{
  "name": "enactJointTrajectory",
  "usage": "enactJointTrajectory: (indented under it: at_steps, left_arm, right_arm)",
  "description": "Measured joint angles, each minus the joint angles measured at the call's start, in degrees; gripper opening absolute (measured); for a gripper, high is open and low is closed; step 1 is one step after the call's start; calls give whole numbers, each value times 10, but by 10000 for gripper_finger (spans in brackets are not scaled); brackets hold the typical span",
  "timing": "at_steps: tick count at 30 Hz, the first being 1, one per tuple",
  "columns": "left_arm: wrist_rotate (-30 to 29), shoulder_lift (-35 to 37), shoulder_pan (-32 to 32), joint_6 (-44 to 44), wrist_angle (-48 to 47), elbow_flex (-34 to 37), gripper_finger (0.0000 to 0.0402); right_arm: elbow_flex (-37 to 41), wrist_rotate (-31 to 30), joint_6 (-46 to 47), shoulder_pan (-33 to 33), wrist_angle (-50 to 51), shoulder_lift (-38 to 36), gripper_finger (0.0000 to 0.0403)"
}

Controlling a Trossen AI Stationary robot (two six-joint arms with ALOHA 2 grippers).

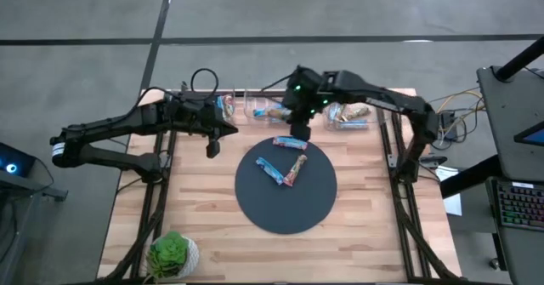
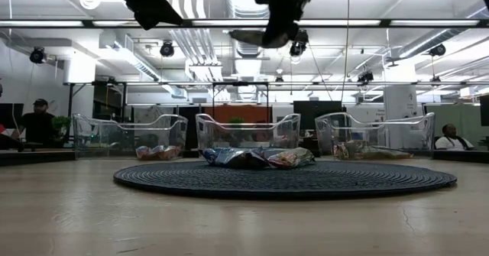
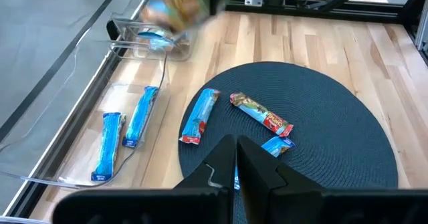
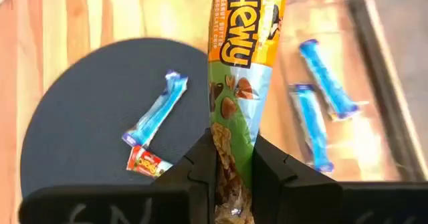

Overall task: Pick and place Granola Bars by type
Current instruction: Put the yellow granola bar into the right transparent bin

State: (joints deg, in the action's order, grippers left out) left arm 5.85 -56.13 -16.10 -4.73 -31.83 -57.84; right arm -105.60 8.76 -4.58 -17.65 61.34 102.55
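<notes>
My right gripper (image 4: 234, 167) is shut on a green-and-orange granola bar (image 4: 242, 63), high above the far rim of the dark round mat (image 1: 285, 208). In the low view that bar (image 2: 256, 37) sticks out under the gripper. Three granola bars lie flat on the mat: a blue-and-red one (image 3: 200, 115), a brown-and-red one (image 3: 262, 115) and a blue one (image 3: 276, 146). Two blue bars (image 3: 110, 144) (image 3: 142, 114) lie in a clear bin. My left gripper (image 3: 237, 150) hangs shut and holds nothing, above the table left of the mat (image 1: 212, 149). My right gripper pinches one end of the bar's wrapper (image 4: 231, 158) between its two fingers. The fingers slant downward and the bar runs on ahead of them, its free end (image 4: 251, 7) farthest out. The bar is lifted clear, high above the mat.
Three clear bins (image 2: 130, 137) (image 2: 248, 134) (image 2: 374, 134) stand in a row along the far edge, with bars in them. A small potted plant (image 1: 172, 255) sits at the near left corner. Bare wood lies near and left of the mat.
</notes>
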Motion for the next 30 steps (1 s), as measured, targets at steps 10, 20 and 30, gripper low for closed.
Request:
enactJointTrajectory:
  at_steps: [10,20,30]
  left_arm:
    - [0,1,0,0,2,0,0]
    - [0,1,0,3,2,0,0]
    - [0,1,0,4,6,0,0]
  right_arm:
    - [86,-75,28,-62,31,-102,47]
    - [267,-75,85,-162,26,-217,46]
    - [365,-76,172,-265,-4,-299,45]
